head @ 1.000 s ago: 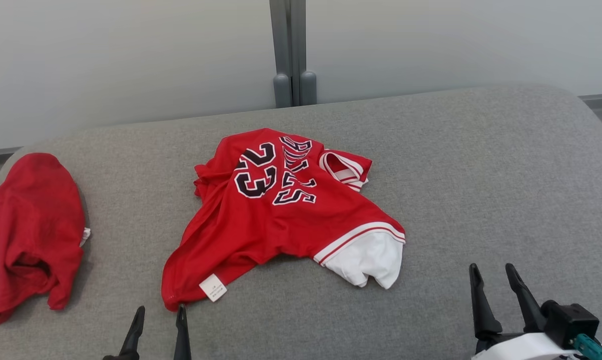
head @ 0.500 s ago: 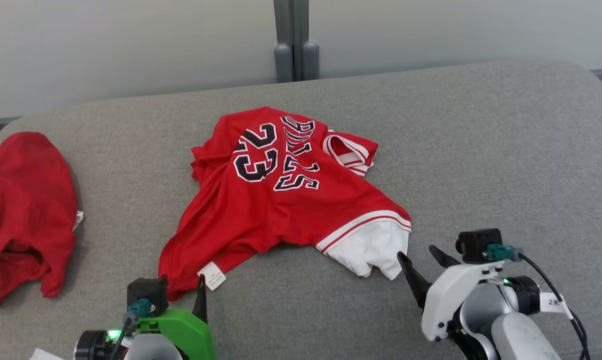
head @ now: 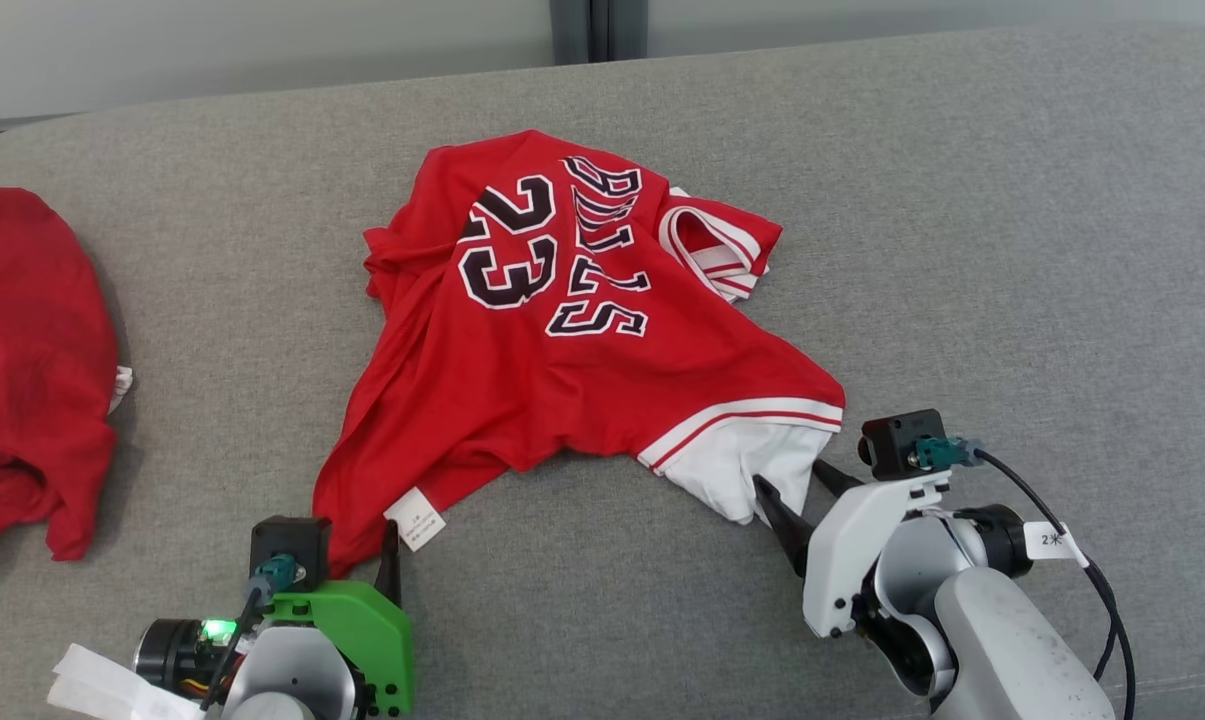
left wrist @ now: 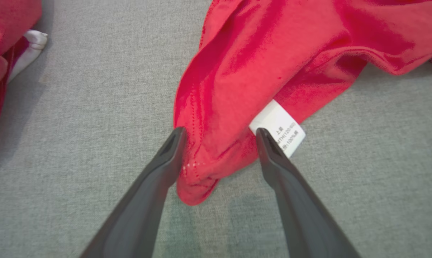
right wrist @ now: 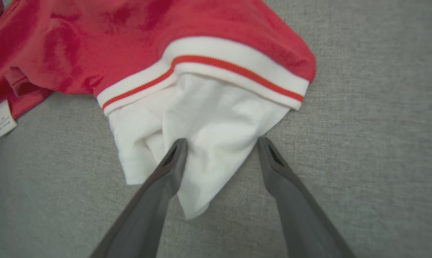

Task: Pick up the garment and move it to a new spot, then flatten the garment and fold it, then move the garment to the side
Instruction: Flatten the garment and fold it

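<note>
The red basketball jersey with a black-and-white 23 (head: pixel 582 330) lies crumpled in the middle of the grey fabric-covered surface (head: pixel 962 250), print side up. One red hem corner trails to the near left. At the near right a white inner layer (right wrist: pixel 201 143) pokes out from under a white band with a red stripe (right wrist: pixel 216 68).

The left gripper (left wrist: pixel 219 132) has its jaws spread and straddles the hem corner, with one fingertip at the edge of the small white care label (left wrist: pixel 278 127). The right gripper (right wrist: pixel 221 140) is also spread wide. One of its fingers lies over the white inner layer and the other is on bare grey just beside the cloth's edge. Neither pinches anything yet.

This looks like the grasp before the first lift. To do it well, each gripper should probably slide a little farther in before closing, so that it bites folded cloth rather than a thin tip. The left should take the red hem itself, not the label alone. The right would be safer gripping up toward the striped band, since the white layer alone may pull loose or lift by itself. Closing and raising both together, held well apart, should keep the jersey spread. The open grey to the right seems the better new spot, away from the second bundled red garment (head: pixel 22 350) at the far left.
</note>
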### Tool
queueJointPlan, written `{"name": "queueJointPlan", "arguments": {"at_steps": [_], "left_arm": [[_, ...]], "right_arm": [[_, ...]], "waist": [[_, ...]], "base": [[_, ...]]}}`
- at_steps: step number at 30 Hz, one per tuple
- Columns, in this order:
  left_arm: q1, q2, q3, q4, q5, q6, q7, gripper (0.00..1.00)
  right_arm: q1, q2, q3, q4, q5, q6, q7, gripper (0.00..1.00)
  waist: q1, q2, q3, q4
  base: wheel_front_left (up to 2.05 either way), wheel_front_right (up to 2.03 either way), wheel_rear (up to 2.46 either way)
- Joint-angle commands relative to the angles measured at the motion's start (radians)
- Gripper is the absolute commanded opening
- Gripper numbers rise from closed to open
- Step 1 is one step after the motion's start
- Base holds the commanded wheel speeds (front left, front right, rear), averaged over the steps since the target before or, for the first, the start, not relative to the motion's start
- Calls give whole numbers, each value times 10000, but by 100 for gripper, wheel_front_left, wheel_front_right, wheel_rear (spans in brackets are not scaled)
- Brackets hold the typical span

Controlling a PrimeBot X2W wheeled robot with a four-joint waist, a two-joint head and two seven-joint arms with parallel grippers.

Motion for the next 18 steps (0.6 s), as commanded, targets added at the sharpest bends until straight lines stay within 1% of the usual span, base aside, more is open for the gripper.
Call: {"name": "queueJointPlan", "arguments": {"at_steps": [1, 2, 3, 7, 8, 10, 11, 12, 15, 16, 18], "left_arm": [[-166, 82, -24, 45, 18, -38, 24, 76], [-146, 107, -30, 42, 29, -24, 26, 68], [-66, 170, -48, 20, 72, -6, 54, 66], [338, 376, -97, -306, 91, -64, 188, 73], [381, 413, -125, -385, 108, -75, 249, 70], [476, 521, -188, -560, 160, -100, 342, 61], [529, 548, -208, -629, 151, -119, 381, 54], [558, 569, -228, -687, 138, -131, 421, 51], [571, 635, -283, -867, 137, -150, 552, 47], [563, 653, -295, -879, 139, -135, 585, 44], [523, 691, -332, -848, 140, -159, 699, 33]], "right_arm": [[-87, -18, 119, 162, 44, -13, -10, 100], [-94, -18, 180, 228, 34, -13, -4, 100], [-79, -8, 241, 280, 42, -14, -18, 100], [-47, -7, 436, 291, 158, -13, 32, 100], [-47, -8, 446, 275, 168, -13, 38, 100], [-50, -7, 459, 259, 99, -11, 60, 100], [-65, -8, 454, 252, 60, -11, 78, 100], [-71, -10, 447, 239, 95, -11, 78, 100], [-104, -8, 480, 205, 148, -10, 157, 100], [-123, -8, 498, 199, 159, -8, 183, 100], [-166, -7, 540, 245, 147, -8, 231, 100]], "waist": [[0, 0, 101, 18], [0, 0, 102, 8], [0, 0, 98, -10], [0, 0, 60, -76], [0, 0, 51, -78], [0, 0, 29, -79], [0, 0, 24, -80], [0, 0, 18, -75], [0, 0, 19, -72], [0, 0, 29, -71], [0, 0, 62, -78]], "base": [[0, 0, 0], [0, 0, 0], [0, 0, 0], [0, 0, 0], [0, 0, 0], [0, 0, 0], [0, 0, 0], [0, 0, 0], [0, 0, 0], [0, 0, 0], [0, 0, 0]]}}
